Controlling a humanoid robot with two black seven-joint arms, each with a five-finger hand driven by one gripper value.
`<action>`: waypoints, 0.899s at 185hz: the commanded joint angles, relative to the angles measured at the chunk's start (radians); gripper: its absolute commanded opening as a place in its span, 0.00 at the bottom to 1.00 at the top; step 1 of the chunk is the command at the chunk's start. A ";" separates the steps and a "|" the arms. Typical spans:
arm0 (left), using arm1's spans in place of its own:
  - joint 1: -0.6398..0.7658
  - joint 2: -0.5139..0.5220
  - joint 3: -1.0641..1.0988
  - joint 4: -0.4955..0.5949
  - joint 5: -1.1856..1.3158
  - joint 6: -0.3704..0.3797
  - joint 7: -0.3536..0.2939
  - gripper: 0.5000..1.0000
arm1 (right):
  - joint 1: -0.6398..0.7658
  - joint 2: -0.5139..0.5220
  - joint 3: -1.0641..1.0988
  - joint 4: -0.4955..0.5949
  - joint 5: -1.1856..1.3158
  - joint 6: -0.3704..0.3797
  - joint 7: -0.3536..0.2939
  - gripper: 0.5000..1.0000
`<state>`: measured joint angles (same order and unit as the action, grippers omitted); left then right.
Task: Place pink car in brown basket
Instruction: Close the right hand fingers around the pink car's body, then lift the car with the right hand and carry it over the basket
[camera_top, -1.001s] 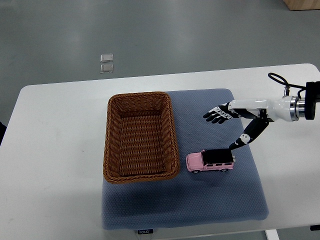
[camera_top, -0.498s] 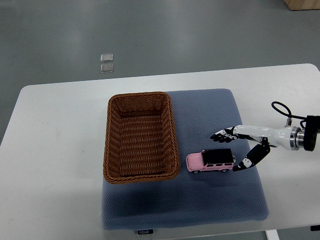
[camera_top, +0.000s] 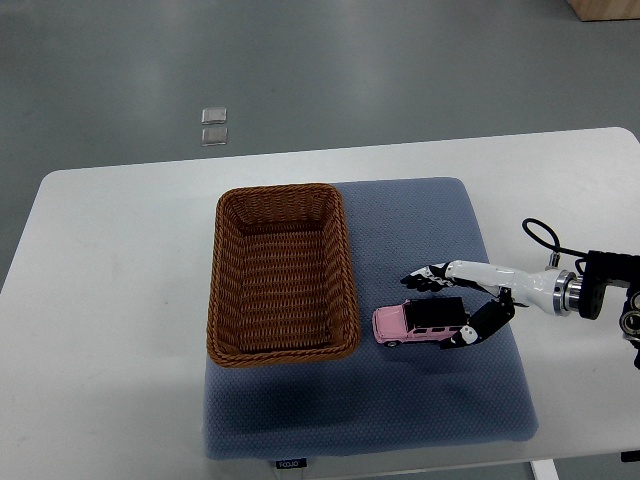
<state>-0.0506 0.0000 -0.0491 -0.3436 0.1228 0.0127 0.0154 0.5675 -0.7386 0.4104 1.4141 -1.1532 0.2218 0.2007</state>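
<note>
A pink toy car (camera_top: 418, 322) with a black roof lies on the blue-grey mat (camera_top: 400, 400), just right of the brown wicker basket (camera_top: 282, 273). My right hand (camera_top: 442, 307) reaches in from the right edge and sits around the car's rear half. Its fingers (camera_top: 425, 280) lie along the car's far side and the thumb (camera_top: 470, 330) is at the near rear corner. The hand is spread around the car, not lifting it; I cannot tell if it touches. The basket is empty. The left arm does not show.
The mat lies on a white table (camera_top: 110, 300) with grey floor beyond. Two small clear squares (camera_top: 213, 127) lie on the floor at the back. A black cable (camera_top: 545, 245) loops by my right wrist.
My right hand has come down and toward the near left, from above the mat's right middle to either side of the car's rear. The car and basket have not moved.
</note>
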 joint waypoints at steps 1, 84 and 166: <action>0.000 0.000 0.000 0.000 0.000 0.000 0.000 1.00 | -0.008 0.022 -0.001 -0.017 -0.002 -0.004 0.000 0.66; 0.000 0.000 0.000 0.000 0.000 0.000 0.000 1.00 | -0.026 0.064 -0.001 -0.070 -0.063 -0.042 0.026 0.00; 0.000 0.000 -0.002 -0.008 0.000 0.000 0.000 1.00 | 0.190 -0.154 0.116 -0.007 0.041 0.142 0.040 0.00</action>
<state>-0.0506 0.0000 -0.0506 -0.3469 0.1228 0.0122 0.0154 0.6983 -0.8707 0.5107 1.3967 -1.1502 0.3213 0.2405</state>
